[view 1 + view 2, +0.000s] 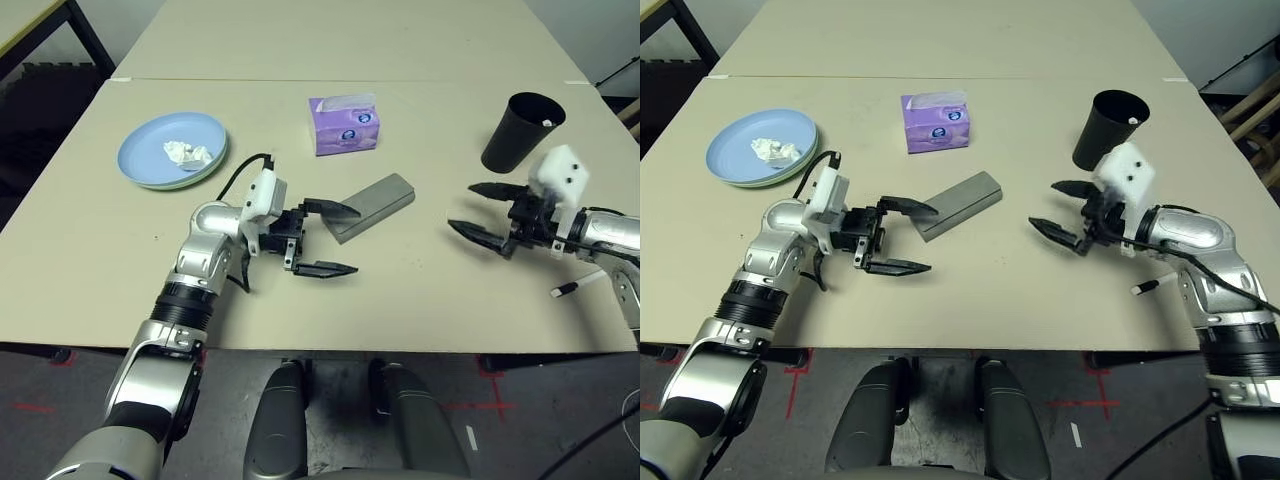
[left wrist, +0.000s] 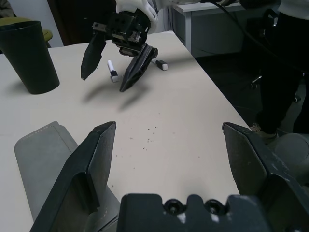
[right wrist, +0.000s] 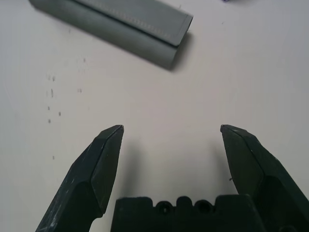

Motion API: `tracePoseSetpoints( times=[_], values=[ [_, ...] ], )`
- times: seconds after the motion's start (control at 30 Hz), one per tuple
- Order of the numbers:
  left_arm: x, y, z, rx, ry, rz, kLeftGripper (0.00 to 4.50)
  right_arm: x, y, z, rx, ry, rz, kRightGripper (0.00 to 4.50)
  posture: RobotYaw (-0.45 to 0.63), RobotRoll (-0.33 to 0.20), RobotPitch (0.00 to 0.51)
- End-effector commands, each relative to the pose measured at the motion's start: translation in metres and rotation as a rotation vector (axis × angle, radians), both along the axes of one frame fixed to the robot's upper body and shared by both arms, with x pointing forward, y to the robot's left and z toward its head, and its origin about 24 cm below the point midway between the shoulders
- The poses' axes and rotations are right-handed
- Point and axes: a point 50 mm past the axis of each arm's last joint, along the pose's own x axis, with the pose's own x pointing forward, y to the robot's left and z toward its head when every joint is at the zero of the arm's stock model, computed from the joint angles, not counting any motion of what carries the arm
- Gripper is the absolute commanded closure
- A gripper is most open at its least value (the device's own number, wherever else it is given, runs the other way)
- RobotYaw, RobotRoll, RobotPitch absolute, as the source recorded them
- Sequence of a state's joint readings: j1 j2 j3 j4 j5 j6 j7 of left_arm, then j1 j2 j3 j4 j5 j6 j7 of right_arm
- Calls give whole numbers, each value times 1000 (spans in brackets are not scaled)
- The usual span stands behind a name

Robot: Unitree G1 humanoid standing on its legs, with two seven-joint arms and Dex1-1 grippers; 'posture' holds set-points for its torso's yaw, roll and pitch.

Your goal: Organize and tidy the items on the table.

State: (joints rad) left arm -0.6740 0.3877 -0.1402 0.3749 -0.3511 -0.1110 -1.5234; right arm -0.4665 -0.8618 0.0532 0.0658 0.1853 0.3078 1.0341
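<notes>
A grey glasses case lies slantwise at the middle of the table. My left gripper stands open at the case's near end, its far finger over that end and its near finger out on bare table; nothing is between them. To the right, my right gripper hovers open and empty, pointing toward the case. A black cup stands upright just behind it. A small white stick lies near the front right edge. A light blue plate at the back left holds crumpled white tissue.
A purple tissue box stands behind the case. A pale green rim peeks out under the blue plate. A second table adjoins at the back. A person's dark-clothed legs stand past the table's right end.
</notes>
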Motion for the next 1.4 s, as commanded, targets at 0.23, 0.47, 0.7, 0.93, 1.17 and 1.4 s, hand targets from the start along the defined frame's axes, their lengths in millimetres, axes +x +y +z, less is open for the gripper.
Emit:
tracePoseSetpoints(
  times=[0.23, 0.47, 0.7, 0.93, 1.17, 1.4],
  values=[
    [1, -3, -7, 23, -12, -3, 12, -16, -41, 32, -665, 263, 209, 0, 68, 0, 186],
    [3, -4, -9, 16, -15, 17, 12, -20, -55, 27, -866, 307, 299, 0, 60, 0, 193],
    [6, -4, -7, 12, -18, 32, 12, -24, -49, 9, -876, 286, 375, 0, 59, 0, 203],
    [7, -2, -7, 15, -16, 41, 12, -27, -44, 6, -883, 270, 449, 0, 59, 0, 208],
    [8, -1, -5, 18, -18, 50, 12, -29, -45, 3, -929, 272, 495, 0, 65, 0, 211],
    [7, 1, -6, 21, -17, 59, 12, -29, -46, 3, -963, 280, 504, 0, 69, 0, 213]
  ],
)
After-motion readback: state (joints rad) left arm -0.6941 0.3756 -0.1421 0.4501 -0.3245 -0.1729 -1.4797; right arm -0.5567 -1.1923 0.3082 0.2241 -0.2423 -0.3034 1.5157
